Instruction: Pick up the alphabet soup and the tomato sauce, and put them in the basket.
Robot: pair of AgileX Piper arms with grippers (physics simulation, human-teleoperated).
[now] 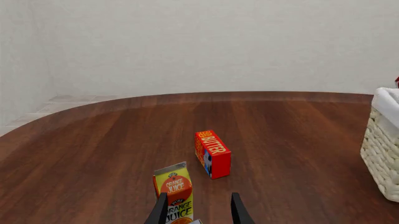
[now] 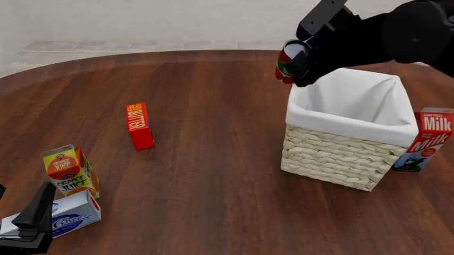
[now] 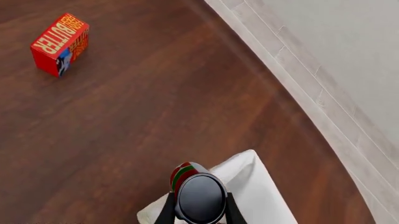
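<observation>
Sauce can [image 2: 288,62]: held in the air by the right gripper [image 2: 296,65], tipped on its side, at the far-left corner of the basket [image 2: 341,154], likely for a drop inside.
Right gripper: fingers closed against the can's sides.
Left gripper [image 1: 198,211]: parted, empty, low near the juice carton [image 2: 69,170]; probably parked.
Soup can: not visible in any view; whether it is in the basket cannot be told.
Butter box [image 2: 139,126]: standing well left of the basket, untouched.

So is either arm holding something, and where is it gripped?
The right gripper holds the tomato sauce, fingers on opposite sides of its body. The left gripper holds nothing.
</observation>
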